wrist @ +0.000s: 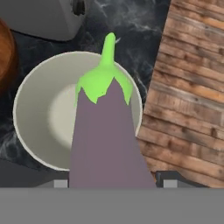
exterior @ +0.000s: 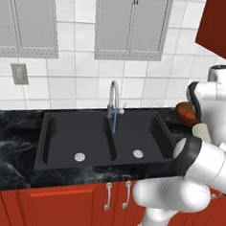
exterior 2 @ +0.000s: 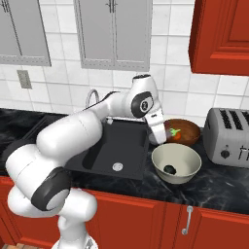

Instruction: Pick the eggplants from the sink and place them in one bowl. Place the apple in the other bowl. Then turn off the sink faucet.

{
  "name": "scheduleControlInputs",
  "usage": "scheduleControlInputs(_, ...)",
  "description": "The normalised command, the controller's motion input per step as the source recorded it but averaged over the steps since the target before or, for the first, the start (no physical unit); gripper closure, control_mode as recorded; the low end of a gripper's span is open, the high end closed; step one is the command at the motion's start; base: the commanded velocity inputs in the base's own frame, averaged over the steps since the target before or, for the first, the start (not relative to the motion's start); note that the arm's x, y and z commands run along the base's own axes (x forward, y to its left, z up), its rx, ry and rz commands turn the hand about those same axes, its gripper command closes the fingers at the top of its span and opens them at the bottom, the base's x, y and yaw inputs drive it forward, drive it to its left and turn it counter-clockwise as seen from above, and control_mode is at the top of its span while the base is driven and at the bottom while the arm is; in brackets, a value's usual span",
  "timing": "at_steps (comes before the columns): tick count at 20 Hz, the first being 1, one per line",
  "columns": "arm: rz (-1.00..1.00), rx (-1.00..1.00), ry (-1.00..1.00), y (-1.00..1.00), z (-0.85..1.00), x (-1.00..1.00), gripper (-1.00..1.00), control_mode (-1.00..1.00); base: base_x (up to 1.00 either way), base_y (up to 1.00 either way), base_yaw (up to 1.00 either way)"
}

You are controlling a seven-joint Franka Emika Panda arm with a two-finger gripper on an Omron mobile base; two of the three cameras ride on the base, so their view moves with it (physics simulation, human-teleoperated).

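Nearest in the hand view, the hand is closed on the pale purple eggplant, its two finger tips pressed to either side of the fruit and its green stem pointing away over the pale bowl. In the right base view the hand hangs above the far rim of that pale bowl, just at the near edge of the reddish-brown bowl.

Two bowls stand on the black marbled desk, close beside each other to the right of the sink. The pale one is nearer the desk's front edge and has the almost black eggplant lying in its bottom. The brown one sits behind it, with a small orange thing inside that is too small to name.

One silver toaster stands just right of the bowls, hemming them in on that side; the desk in front of the toaster is open.

The sink has two basins, each with one round silver drain. The faucet rises behind the divider, and a thin blue stream runs down from its spout. The arm stretches across above the right basin.

Farther back come a white tiled wall, one wall socket, grey cabinet doors and a red cabinet.
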Motion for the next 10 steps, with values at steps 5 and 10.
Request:
scheduleControlInputs(5,0.0,0.01,0.17,-0.14,-0.32,0.0,1.0,-1.0,0.0,0.0,0.0)
scheduleControlInputs(10,0.0,0.0,0.18,-0.01,-0.36,0.0,1.0,-1.0,0.0,0.0,0.0)
